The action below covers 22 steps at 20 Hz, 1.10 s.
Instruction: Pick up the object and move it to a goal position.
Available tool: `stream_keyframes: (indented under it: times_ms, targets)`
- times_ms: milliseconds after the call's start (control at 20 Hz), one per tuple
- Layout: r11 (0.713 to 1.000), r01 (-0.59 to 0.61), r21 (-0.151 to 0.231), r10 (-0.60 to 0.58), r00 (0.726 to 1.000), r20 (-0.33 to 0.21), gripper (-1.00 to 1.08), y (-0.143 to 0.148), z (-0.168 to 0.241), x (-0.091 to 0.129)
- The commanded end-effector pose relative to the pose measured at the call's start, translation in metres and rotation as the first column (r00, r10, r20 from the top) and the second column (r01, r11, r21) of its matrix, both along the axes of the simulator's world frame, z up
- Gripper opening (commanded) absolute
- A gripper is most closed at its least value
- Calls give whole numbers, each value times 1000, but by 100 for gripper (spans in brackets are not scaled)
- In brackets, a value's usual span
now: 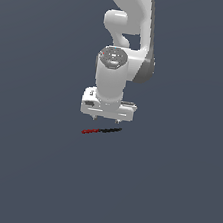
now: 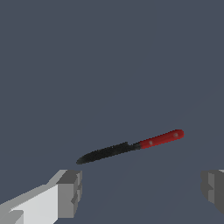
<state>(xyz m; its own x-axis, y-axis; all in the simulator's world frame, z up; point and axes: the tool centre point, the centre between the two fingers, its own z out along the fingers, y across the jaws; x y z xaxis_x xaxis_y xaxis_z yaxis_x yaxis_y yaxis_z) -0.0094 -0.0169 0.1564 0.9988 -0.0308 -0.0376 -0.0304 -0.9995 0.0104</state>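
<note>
The object (image 1: 101, 130) is a knife lying flat on the dark floor, its red half toward the exterior view's left and its black half toward the right. In the wrist view the object (image 2: 131, 147) looks like a small knife with a red handle and a black blade. My gripper (image 1: 106, 118) hangs just behind and above it, pointing down, with its short fingertips (image 1: 95, 115) spread wide. It is open and holds nothing. In the wrist view my gripper (image 2: 142, 192) shows two grey fingertips (image 2: 70, 192) far apart, with the object lying beyond them.
A plain dark grey floor (image 1: 172, 193) fills both views. The white arm (image 1: 128, 30) rises behind the gripper. No other objects and no goal marker show.
</note>
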Motion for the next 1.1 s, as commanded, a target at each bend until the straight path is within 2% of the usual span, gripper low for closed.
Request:
stream_keyframes:
  times_ms: [0,550,1050]
  targets:
    - [1000,0,0,0,1000,0,100,0,0,0]
    - [998,-56,-5,56,998,9,100,3,12,5]
    - [1000,24,-1,-24,1000,10,100,3,4,3]
